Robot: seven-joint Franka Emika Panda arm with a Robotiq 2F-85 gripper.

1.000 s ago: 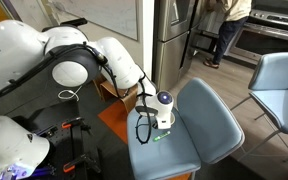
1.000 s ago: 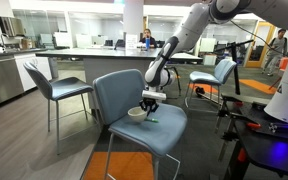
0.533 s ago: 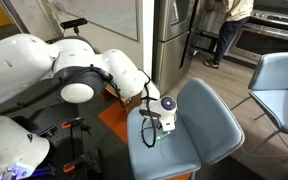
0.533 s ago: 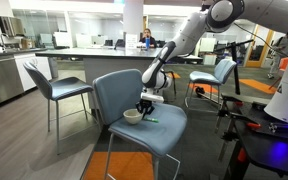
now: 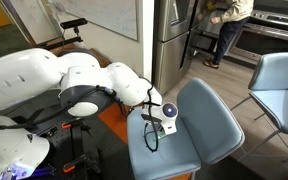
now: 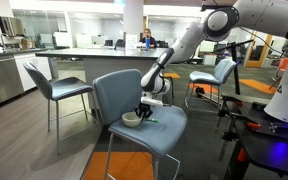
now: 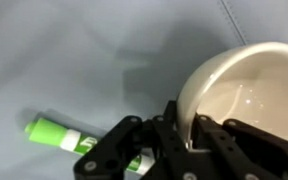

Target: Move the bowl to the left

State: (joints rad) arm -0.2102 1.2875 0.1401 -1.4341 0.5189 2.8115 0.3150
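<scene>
Blue-grey chair seat as surface (image 6: 162, 132), pincer (image 7: 187, 130) down over it, clamped on the rim of the bowl (image 7: 246, 82), bowl white, cream inside, nothing in it, green marker (image 7: 57, 132) lying on the seat just beside.

one bowl (image 7: 246, 92), one green marker (image 7: 52, 132)

Cream-white bowl (image 7: 246, 95), blue-grey seat (image 7: 74, 50), green object (image 7: 52, 132), perhaps white-banded.
</scene>
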